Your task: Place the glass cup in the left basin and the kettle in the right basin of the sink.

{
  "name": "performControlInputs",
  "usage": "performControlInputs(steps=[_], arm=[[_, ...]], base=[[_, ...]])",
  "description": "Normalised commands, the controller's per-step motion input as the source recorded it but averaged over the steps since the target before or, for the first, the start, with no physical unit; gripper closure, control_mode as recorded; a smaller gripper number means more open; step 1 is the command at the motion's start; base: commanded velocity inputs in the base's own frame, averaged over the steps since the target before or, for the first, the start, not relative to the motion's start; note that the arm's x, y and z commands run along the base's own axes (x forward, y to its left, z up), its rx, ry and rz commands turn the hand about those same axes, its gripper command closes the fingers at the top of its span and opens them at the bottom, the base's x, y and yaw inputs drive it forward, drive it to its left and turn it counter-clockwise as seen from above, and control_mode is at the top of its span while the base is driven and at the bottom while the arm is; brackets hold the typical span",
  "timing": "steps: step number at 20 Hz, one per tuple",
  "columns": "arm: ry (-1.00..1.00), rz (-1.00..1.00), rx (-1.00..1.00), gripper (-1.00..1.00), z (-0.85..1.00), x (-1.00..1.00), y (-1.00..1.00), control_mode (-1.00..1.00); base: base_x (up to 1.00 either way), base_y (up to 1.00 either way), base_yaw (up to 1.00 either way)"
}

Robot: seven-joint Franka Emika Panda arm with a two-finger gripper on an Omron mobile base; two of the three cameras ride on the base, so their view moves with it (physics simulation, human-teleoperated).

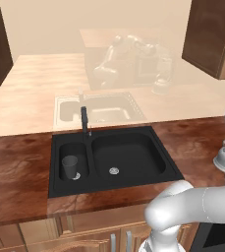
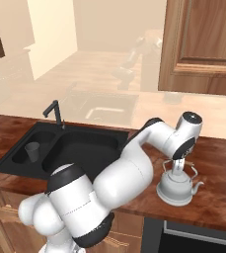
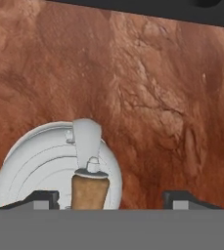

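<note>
On the counter (image 2: 218, 197) right of the sink (image 2: 16, 153), your gripper (image 2: 177, 165) hangs directly over the kettle (image 2: 176, 187), its jaws spread either side of the handle; from here you probably can't tell whether they touch it. The glass cup (image 1: 70, 167) stands upright in the left basin (image 1: 82, 149); the right basin (image 1: 133, 147) holds only its drain.

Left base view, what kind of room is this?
Most likely a kitchen: a matte black double-basin sink set in a dark wood counter, wooden cabinets above, and a silvery-white domed kettle.
</note>
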Motion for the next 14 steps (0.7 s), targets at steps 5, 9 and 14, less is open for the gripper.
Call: performControlInputs(steps=[5, 9, 14], arm=[[0.01, 0.00, 0.00, 1.00, -0.02, 0.00, 0.00, -1.00], [0.00, 0.00, 0.00, 1.00, 0.00, 0.00, 0.00, -1.00], [0.00, 0.00, 0.00, 1.00, 0.00, 0.00, 0.00, -1.00]], base=[[0.00, 0.00, 0.00], [0.00, 0.00, 0.00], [0.00, 0.00, 0.00]])
